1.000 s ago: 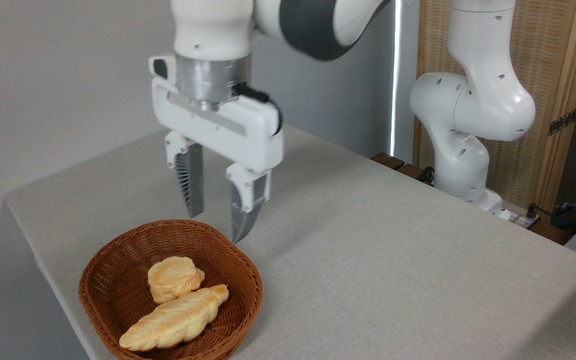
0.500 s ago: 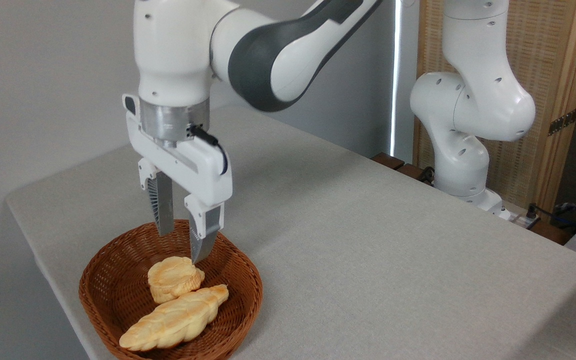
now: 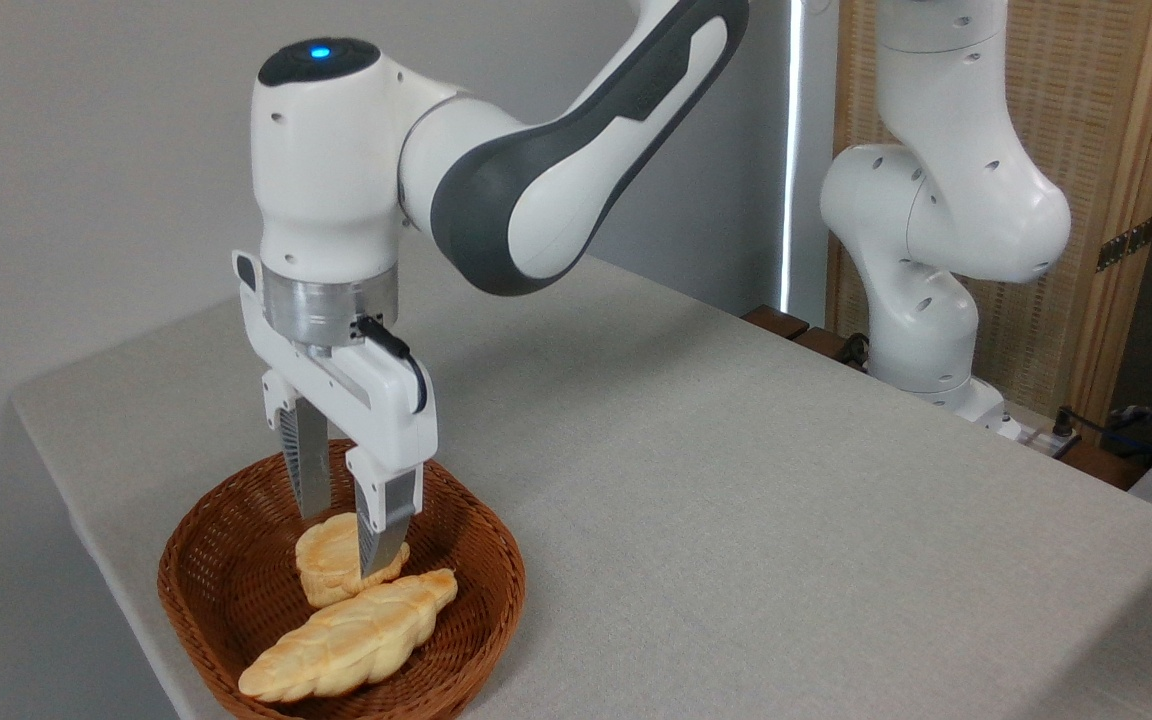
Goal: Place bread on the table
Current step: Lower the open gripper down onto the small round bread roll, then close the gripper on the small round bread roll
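Note:
The bread (image 3: 324,567), a small lumpy golden bun, lies in the brown wicker basket (image 3: 502,560) at the table's front left. My gripper (image 3: 344,545) points straight down into the basket and is open. Its two fingers (image 3: 382,520) stand either side of the bun, one behind it and one in front, covering part of it. Whether the pads touch the bun I cannot tell. The table (image 3: 736,500) has a light grey-beige cloth surface.
A long braided loaf (image 3: 351,640) lies in the basket just in front of the bun, touching it. The arm's white base (image 3: 921,330) stands at the table's far right edge, with a wooden screen (image 3: 1106,150) behind it.
The gripper has moved left and down, from above the basket's far rim into the basket, ending astride the bun. It stayed open. Both breads have kept their places.

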`<action>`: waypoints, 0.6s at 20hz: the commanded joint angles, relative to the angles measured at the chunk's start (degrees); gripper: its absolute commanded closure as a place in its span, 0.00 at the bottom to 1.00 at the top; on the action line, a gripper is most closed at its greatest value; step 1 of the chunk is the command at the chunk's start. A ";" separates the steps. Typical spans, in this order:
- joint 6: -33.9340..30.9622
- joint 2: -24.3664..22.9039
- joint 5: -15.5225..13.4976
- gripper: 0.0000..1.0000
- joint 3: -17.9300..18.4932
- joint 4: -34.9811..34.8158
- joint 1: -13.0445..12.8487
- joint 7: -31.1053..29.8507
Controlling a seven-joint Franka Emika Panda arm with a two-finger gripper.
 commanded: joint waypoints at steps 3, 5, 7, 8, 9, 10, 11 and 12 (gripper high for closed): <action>0.96 1.99 0.95 0.00 -0.88 0.81 -0.78 0.62; 0.96 2.16 0.95 0.00 -0.88 0.81 -1.04 0.62; 0.96 2.69 1.04 0.00 -0.88 0.81 -1.31 0.62; 0.96 2.78 1.30 0.00 -0.88 0.81 -1.48 0.71; 0.96 2.95 1.57 0.00 -0.88 0.81 -1.48 0.80; 1.05 2.96 2.35 0.00 -0.88 0.81 -1.48 0.89; 1.22 2.96 3.58 0.00 -0.88 0.81 -1.48 0.89; 1.40 2.96 4.63 0.00 -0.88 0.81 -1.48 0.89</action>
